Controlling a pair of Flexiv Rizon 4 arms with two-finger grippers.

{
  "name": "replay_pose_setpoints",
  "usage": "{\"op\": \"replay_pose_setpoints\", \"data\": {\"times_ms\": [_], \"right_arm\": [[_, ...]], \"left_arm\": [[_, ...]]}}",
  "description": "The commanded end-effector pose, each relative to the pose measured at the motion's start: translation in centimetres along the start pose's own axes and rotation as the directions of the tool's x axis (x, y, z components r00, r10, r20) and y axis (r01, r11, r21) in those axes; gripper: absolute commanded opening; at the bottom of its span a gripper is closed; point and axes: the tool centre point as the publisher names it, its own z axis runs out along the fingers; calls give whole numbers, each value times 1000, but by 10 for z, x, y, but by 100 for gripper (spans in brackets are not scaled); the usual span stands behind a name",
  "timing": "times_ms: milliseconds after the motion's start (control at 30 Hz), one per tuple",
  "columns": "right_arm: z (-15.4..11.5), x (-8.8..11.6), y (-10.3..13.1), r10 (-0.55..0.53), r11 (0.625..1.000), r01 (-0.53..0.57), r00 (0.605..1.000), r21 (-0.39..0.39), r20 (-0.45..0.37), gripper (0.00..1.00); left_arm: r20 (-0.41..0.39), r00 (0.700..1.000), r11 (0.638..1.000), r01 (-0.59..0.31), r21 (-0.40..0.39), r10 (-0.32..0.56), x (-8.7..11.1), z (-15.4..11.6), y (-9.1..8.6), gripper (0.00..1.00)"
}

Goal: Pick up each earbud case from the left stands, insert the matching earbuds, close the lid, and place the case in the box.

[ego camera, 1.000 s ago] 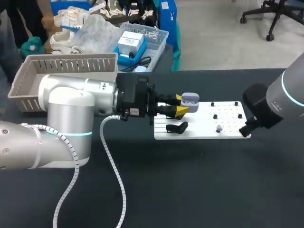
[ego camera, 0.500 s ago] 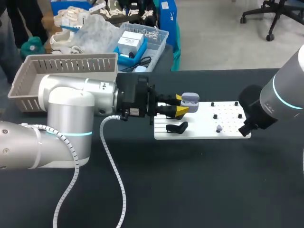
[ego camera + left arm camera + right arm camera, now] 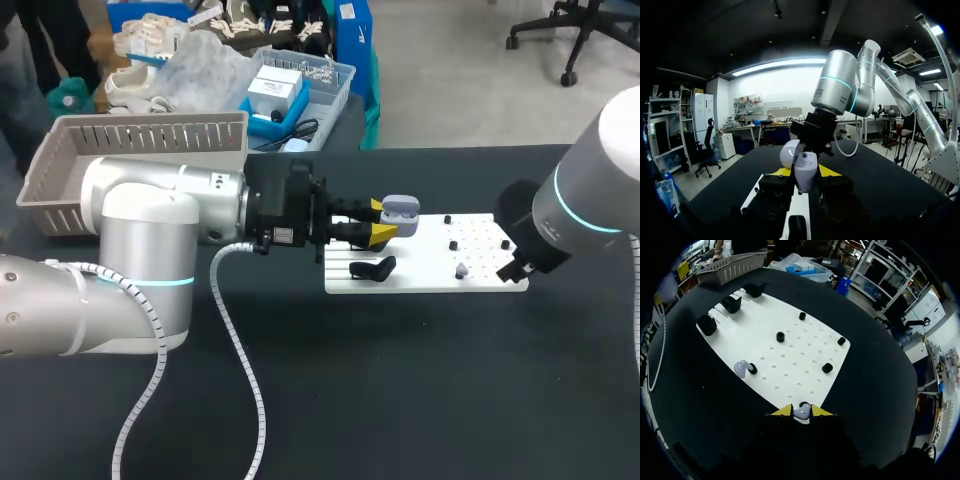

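Thick silver left arm [image 3: 140, 240], glowing cyan ring, white spiral-wrapped cable [image 3: 246, 365]; black left gripper [image 3: 384, 221] ends in yellow tips. Silver right arm [image 3: 590, 190] wears matching cyan band.

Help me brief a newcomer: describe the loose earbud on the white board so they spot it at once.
On the dark table lies a white board studded with black pegs. On its right half, a pale grey earbud lies loose against one of them. Its twin sits between the right pincer's yellow tips at the board's edge, and the case is in the left pincer; this one nothing holds.
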Motion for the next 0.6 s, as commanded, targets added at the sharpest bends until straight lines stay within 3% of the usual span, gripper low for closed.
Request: {"op": "replay_pose_setpoints", "data": {"times_ms": [33,100,300,600], "right_arm": [[2,4,4,2,983,-3,1000,182,10,10],[2,5,3,2,983,-4,1000,184,8,0],[-11,2,1,17,981,-24,999,190,37,0],[-70,-27,3,73,983,-97,986,156,152,0]], "left_arm": [[1,1000,1000,0,-1,0,0,0,0,0],[1,1000,1000,0,-1,0,0,0,0,0],[1,1000,1000,0,-1,0,0,0,0,0],[1,1000,1000,0,-1,0,0,0,0,0]]}}
